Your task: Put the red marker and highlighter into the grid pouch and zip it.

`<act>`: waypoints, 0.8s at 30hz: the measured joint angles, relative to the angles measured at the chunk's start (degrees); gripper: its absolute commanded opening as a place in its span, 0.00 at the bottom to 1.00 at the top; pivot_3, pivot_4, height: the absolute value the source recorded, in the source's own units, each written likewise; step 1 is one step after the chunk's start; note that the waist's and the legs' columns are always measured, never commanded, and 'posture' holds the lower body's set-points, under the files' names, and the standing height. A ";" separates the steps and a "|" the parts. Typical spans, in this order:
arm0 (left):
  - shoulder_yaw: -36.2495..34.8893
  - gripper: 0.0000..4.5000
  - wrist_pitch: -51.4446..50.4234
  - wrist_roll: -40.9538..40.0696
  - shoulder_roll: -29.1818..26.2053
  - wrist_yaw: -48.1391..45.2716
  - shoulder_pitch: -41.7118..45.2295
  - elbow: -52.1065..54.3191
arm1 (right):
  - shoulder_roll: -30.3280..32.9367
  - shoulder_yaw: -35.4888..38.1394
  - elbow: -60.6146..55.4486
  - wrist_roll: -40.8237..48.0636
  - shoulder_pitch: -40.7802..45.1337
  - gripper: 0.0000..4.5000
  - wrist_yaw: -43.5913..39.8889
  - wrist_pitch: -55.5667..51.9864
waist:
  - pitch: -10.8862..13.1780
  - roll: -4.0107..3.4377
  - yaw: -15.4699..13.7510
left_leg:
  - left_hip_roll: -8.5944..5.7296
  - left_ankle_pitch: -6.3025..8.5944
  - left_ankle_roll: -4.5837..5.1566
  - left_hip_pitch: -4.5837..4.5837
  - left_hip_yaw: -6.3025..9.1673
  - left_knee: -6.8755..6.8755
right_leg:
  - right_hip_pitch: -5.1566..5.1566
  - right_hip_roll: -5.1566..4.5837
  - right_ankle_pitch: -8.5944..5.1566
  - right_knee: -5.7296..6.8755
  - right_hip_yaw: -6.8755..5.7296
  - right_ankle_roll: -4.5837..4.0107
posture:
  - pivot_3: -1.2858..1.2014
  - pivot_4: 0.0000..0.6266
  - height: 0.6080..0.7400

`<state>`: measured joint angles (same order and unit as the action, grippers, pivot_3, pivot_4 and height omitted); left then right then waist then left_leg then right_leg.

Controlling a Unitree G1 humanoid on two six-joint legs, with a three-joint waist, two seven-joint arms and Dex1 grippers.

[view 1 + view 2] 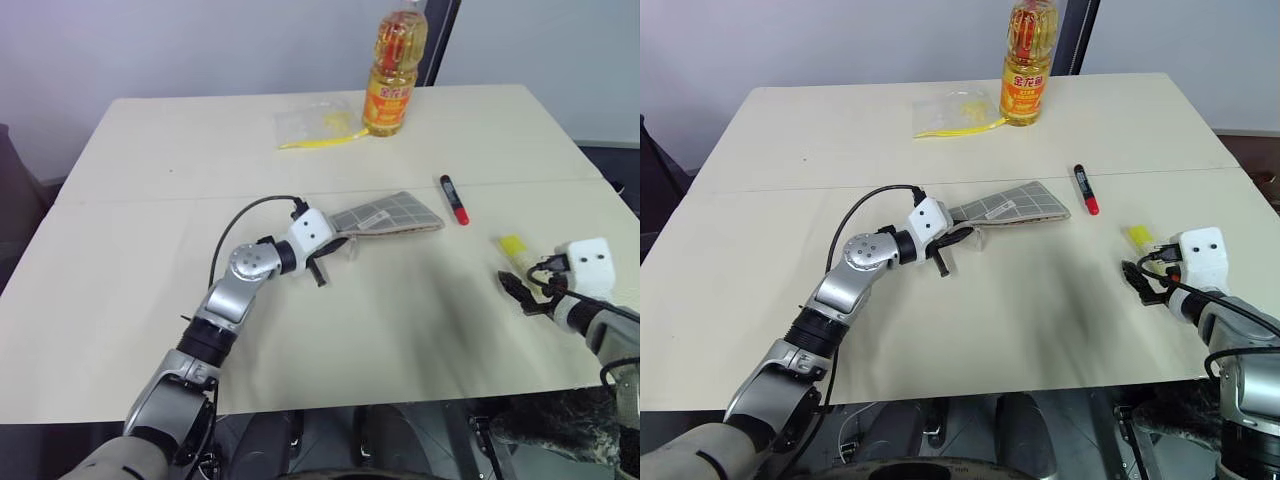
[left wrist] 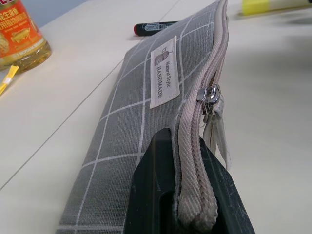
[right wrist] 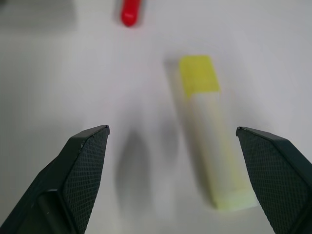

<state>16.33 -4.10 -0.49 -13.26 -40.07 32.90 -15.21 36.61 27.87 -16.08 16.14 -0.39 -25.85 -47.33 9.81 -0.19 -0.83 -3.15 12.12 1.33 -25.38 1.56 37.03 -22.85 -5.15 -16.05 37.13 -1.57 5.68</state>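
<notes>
Clearly the step in hand is picking up the highlighter (image 3: 210, 136), which lies flat on the counter (image 1: 150, 180) between the wide-spread fingers of the right end effector (image 1: 520, 292), nearer one finger than the other and a little askew to them. To do it well, the robot would likely centre the fingers across the pen's chunky body rather than its yellow cap, settle low enough to catch its sides, and close squarely so it does not roll or squirt out. The left end effector (image 2: 187, 195) is clamped on the zipper-edge corner of the grid pouch (image 1: 390, 216), holding that end raised off the counter; the zipper pull (image 2: 208, 95) sits just beyond the fingers, and whether the mouth gapes enough to take a pen cannot be told. The red marker (image 1: 453, 199) lies just beyond the pouch's far end, apart from the highlighter and out of the way. An oil bottle (image 1: 394, 70) and a clear plastic bag (image 1: 318, 125) stand well back, obstructing nothing.
</notes>
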 measured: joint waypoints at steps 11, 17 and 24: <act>-0.01 0.00 -0.11 0.00 0.46 0.77 -0.69 0.12 | -1.43 2.11 11.59 3.30 4.75 0.66 2.72 -0.67 | -0.01 -0.02 -0.01 | 0.00 0.00 0.01 0.01 0.00 -0.01 | 0.01 0.01 0.01 0.02 0.00 0.02 | 0.52 0.24 1.00; -0.22 0.00 -0.63 -0.19 0.71 0.99 -0.70 0.23 | -1.71 2.78 11.36 4.40 4.28 0.20 3.08 -0.88 | -0.01 -0.02 0.01 | 0.00 0.00 0.01 0.03 0.00 0.01 | 0.04 0.01 0.01 0.02 0.00 0.01 | 0.52 0.24 1.00; -1.70 0.00 -0.69 -0.25 1.01 1.38 0.52 -1.15 | 1.73 0.05 -1.15 5.77 -2.17 0.20 -2.49 0.23 | -0.01 -0.05 0.04 | 0.00 0.00 0.01 0.02 0.00 0.01 | 0.03 0.02 0.01 0.02 -0.01 0.02 | 0.52 0.24 1.00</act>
<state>14.63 -4.79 -0.74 -12.25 -38.69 33.42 -16.36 38.35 27.92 -17.23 21.92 -2.56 -28.34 -47.10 9.79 -0.25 -0.79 -3.15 12.12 1.34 -25.35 1.56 37.04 -22.82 -5.14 -16.04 37.16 -1.58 5.70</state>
